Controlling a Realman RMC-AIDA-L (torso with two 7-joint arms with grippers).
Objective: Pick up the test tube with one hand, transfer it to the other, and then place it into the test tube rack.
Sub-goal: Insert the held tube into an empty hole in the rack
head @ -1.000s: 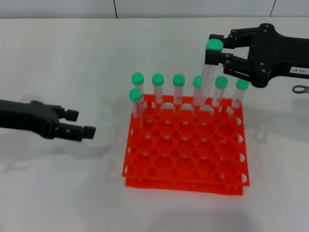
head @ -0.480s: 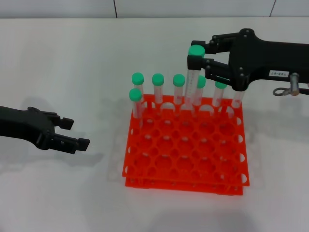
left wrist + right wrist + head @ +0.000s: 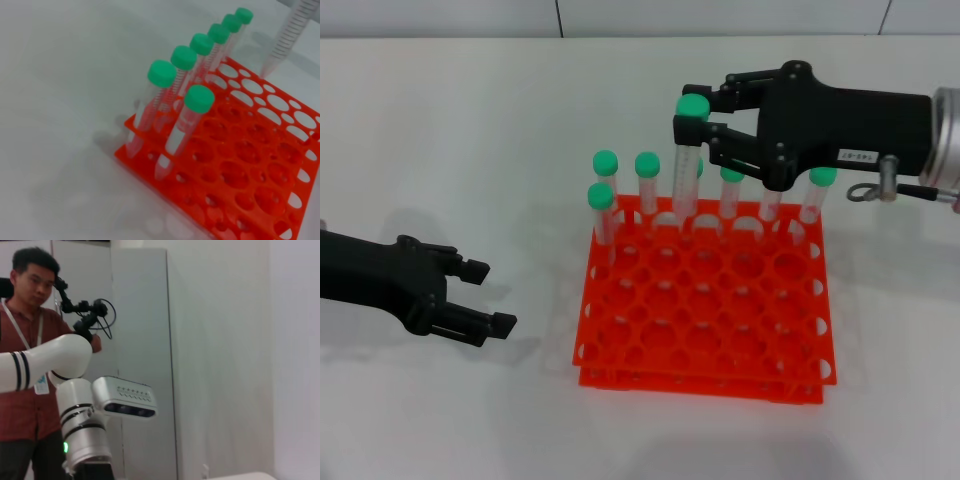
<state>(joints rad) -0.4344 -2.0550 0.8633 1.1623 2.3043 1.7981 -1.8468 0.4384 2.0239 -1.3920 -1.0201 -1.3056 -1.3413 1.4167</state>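
Note:
The test tube [image 3: 685, 180], clear with a green cap, hangs nearly upright in my right gripper [image 3: 693, 113], which is shut on it just under the cap. Its tip is above the back rows of the orange-red test tube rack [image 3: 700, 377]. The left wrist view shows the tube's lower part [image 3: 286, 40] hovering over the far side of the rack [image 3: 210, 150]. My left gripper [image 3: 480, 297] is open and empty, low over the table to the left of the rack.
Several green-capped tubes [image 3: 647, 185] stand in the rack's back row, with one more [image 3: 603, 215] in the second row at the left. The right wrist view shows a person [image 3: 30, 340] and a white arm [image 3: 85, 440].
My right gripper has carried the tube leftward, from the rack's back right towards the middle of the back row. The left gripper has shifted slightly down, still open.

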